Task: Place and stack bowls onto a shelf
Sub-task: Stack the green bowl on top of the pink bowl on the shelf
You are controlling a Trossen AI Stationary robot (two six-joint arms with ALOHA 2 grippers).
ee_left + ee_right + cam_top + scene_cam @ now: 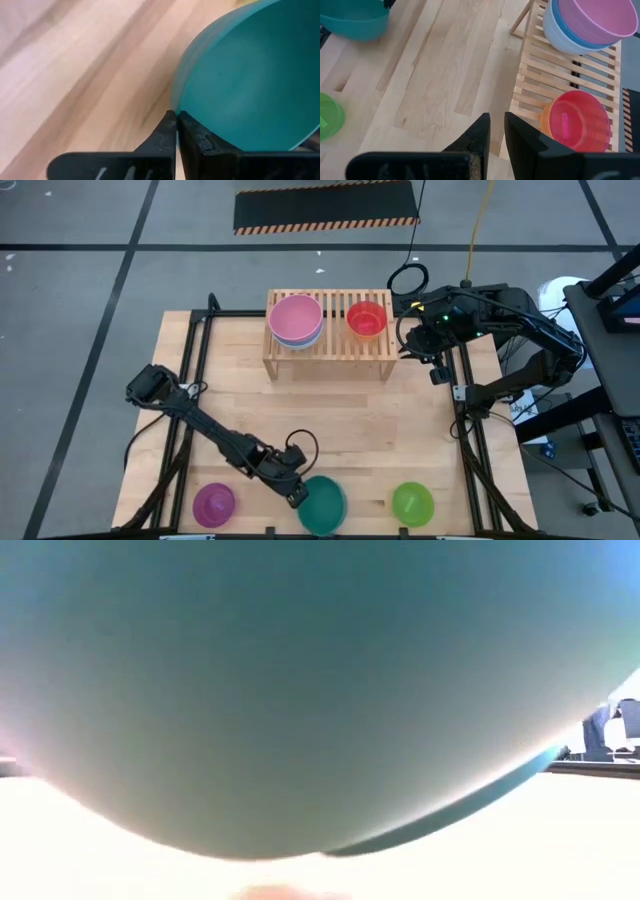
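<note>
The light-wood desk (350, 430) carries a slatted wooden shelf (335, 345) at its twelve o'clock edge. On the shelf's nine o'clock end sits a stack with a pink bowl (295, 316) uppermost, a blue bowl (559, 27) under it and a white bowl (554, 36) at the bottom. Toward the shelf's three o'clock end a red bowl (366, 317) sits nested in a yellow bowl (546, 118). Along the desk's six o'clock edge lie a purple bowl (214, 504) at seven o'clock, a teal bowl (324, 504) at six, tilted, and a green bowl (413, 503) at five.
</note>
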